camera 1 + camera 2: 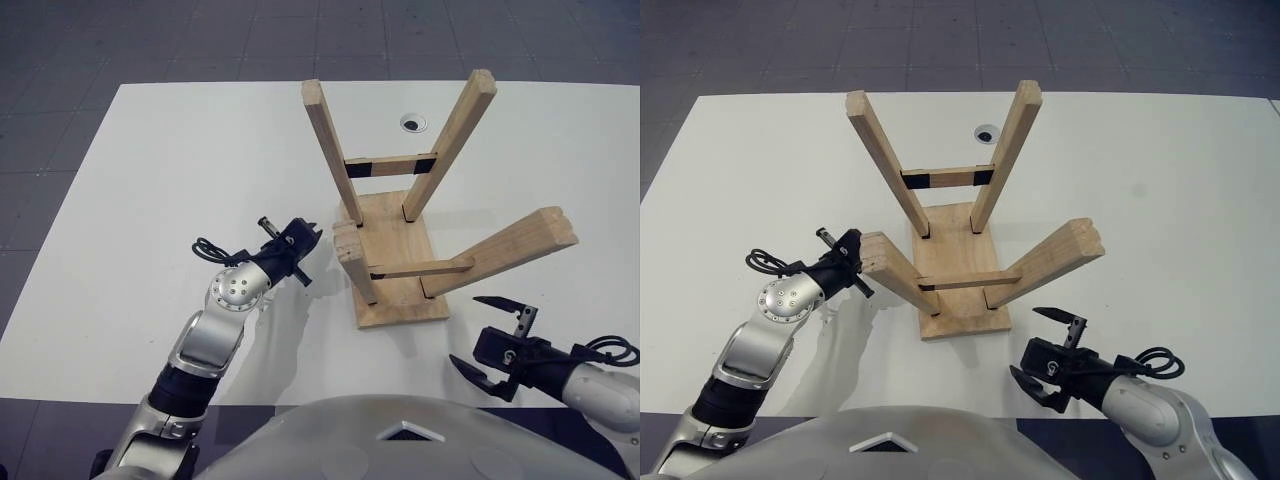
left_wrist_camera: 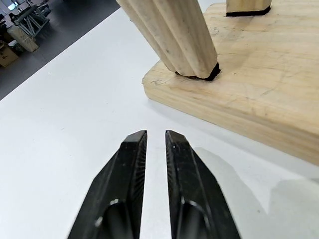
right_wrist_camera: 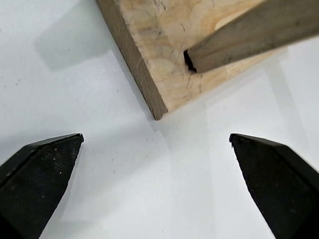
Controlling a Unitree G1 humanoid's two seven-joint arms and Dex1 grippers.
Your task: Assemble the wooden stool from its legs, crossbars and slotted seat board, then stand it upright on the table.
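Resting upside down on the counter (image 1: 150,180), the stool (image 1: 400,215) is seen with seat board (image 1: 400,300) flat and legs (image 1: 462,140) raised. The left claw (image 1: 308,233), pressed nearly together, is held beside a near leg (image 1: 354,260); the right claw (image 1: 463,329), spread wide, off the board's near corner. For righting, both sides should be gripped evenly.

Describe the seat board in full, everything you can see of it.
The seat board is a flat rectangle of pale, grained wood lying on the white table. Four legs stand in its dark slots, splaying upward. The left gripper sits off its left edge, the open right gripper off its near right corner; neither touches it.
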